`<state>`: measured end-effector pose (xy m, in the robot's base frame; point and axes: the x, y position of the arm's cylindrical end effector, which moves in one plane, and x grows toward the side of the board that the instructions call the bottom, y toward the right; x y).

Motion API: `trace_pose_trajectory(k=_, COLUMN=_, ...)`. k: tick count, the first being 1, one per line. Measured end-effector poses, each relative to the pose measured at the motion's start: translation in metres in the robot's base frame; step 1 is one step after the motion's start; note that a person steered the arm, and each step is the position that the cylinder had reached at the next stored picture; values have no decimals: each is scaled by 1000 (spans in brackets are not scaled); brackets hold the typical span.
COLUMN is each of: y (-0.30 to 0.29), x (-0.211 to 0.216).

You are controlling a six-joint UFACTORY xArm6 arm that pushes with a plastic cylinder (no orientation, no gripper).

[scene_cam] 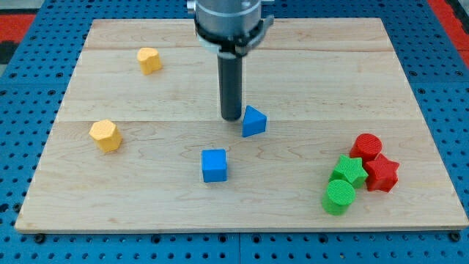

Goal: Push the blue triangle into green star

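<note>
The blue triangle (pixel 253 122) lies near the middle of the wooden board (pixel 308 66). The green star (pixel 349 170) lies at the view's lower right, well apart from the triangle. My tip (pixel 231 117) stands just to the left of the blue triangle, close to its left edge or touching it. The dark rod rises from there to the arm's mount at the view's top.
A blue cube (pixel 214 165) lies below the triangle. A green cylinder (pixel 338 197), a red cylinder (pixel 366 147) and a red star (pixel 382 174) crowd around the green star. Two yellow blocks (pixel 149 60) (pixel 105 135) lie at the left.
</note>
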<state>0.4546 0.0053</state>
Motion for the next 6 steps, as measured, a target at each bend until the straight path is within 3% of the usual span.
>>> trace_pose_trajectory(k=1, y=92, x=10)
trace_pose_trajectory(k=2, y=24, x=-10)
trace_pose_trajectory(k=3, y=70, x=-36)
trace_pose_trajectory(k=4, y=121, x=12)
trace_pose_trajectory(k=5, y=111, x=37)
trace_pose_trajectory(k=6, y=21, x=-5)
